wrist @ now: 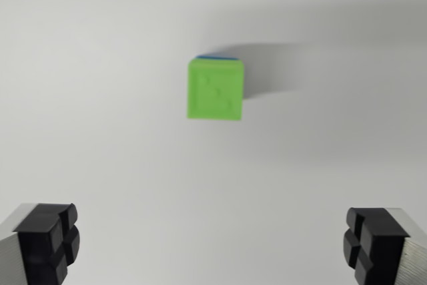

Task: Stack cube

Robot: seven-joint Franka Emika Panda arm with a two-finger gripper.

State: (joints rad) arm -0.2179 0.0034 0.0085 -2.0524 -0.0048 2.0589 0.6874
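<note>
A green cube [215, 90] lies on the white surface, above the middle of the wrist view. A thin blue edge [217, 57] shows just behind its top side, so it appears to sit on a blue cube. My gripper [212, 241] is open, with one black fingertip [48, 241] at the wrist view's lower left and the other at the lower right. Nothing is between the fingers. The green cube is well beyond the fingertips, roughly centred between them.
The white surface [100, 138] fills the view. A soft shadow [273, 65] falls to the right of the cubes.
</note>
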